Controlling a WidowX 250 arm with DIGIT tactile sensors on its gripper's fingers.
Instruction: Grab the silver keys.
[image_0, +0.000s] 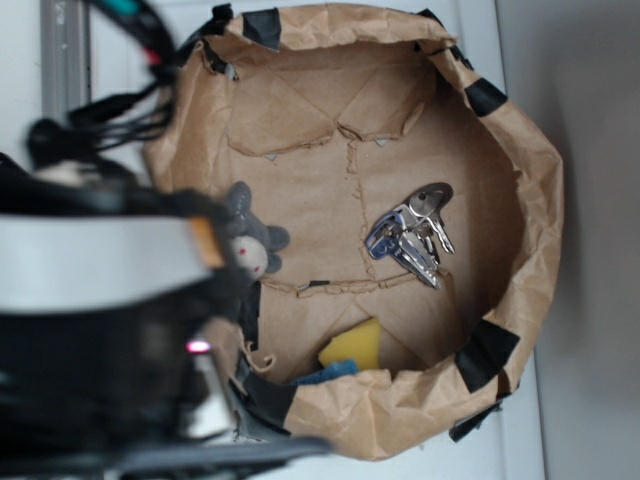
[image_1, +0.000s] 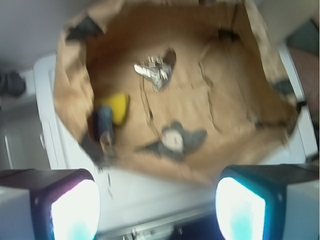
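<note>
Brown paper bin (image_0: 520, 200) on white counter (image_1: 150, 195). Your fingers (image_1: 75, 210) hang open, apart from the keys (image_0: 410, 235): hard, slippery, loose. Pinch the central bunch.

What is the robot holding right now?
Nothing. The tool is open and empty, above the paper bin's edge; the silver keys lie untouched inside.

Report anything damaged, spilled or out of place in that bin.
Nothing spilled. The brown paper lining is crumpled and torn, patched with black tape. The silver keys, grey plush toy and yellow sponge lie loose inside.
</note>
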